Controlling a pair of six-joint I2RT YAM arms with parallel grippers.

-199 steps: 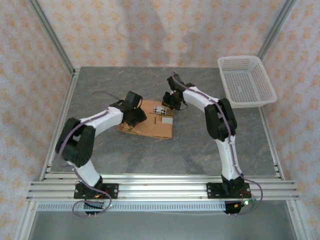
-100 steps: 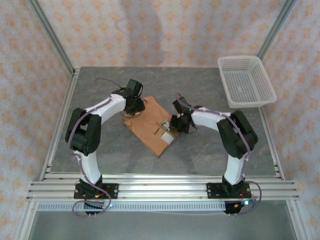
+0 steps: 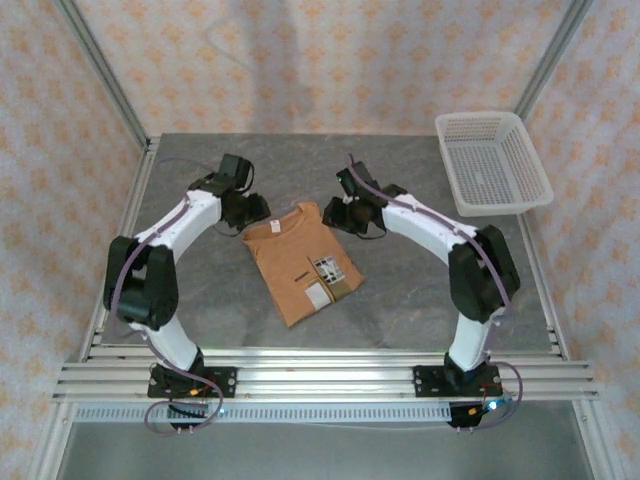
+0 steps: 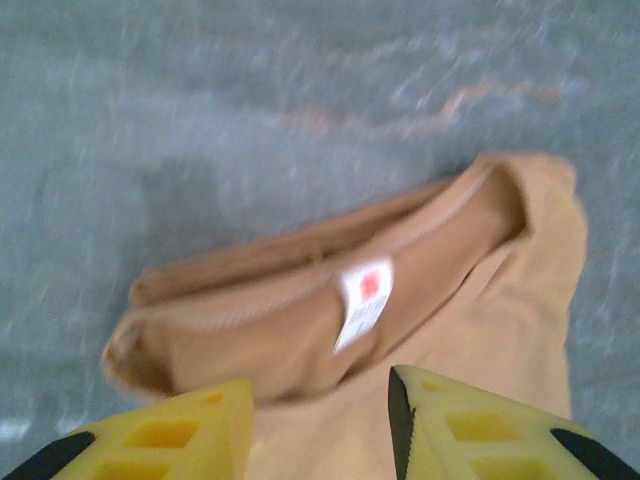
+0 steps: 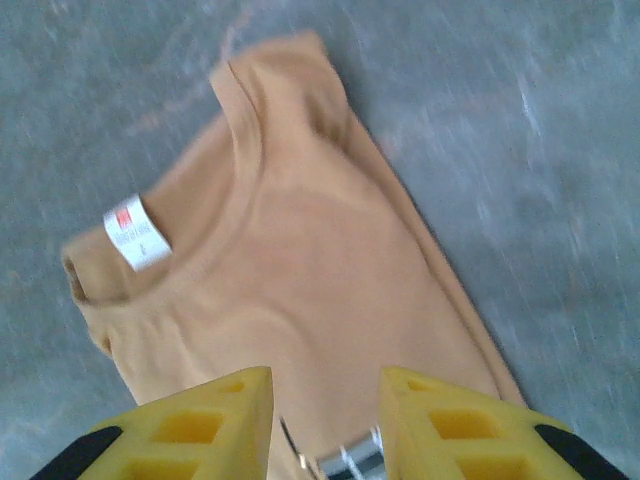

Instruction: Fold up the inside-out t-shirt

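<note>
Two tools, both released. The left tool [image 3: 248, 212] hangs just beside the collar's left end and the right tool [image 3: 345, 213] just beside its right end. Both have their jaws apart with nothing pinched; our wrist views show cloth under the gaps, not in them.

The orange-tan soft-cloth inside-out t-shirt [image 3: 303, 262] lies on the grey stone-look surface [image 3: 400, 290] between the arms. It's already a narrow rectangle with the collar at the far end, the small white label [image 4: 363, 300] in the neck and the pale print patch [image 3: 325, 270] toward the near-right edge.

We read this as mid-fold: sides in, lengthwise fold left. For the next move we'd have each tool pinch a collar-end corner, lift evenly and carry toward the hem. An uneven lift would skew the stack.

The white plastic mesh basket [image 3: 495, 165] sits at the far right corner, well apart from the shirt, and holds nothing.
</note>
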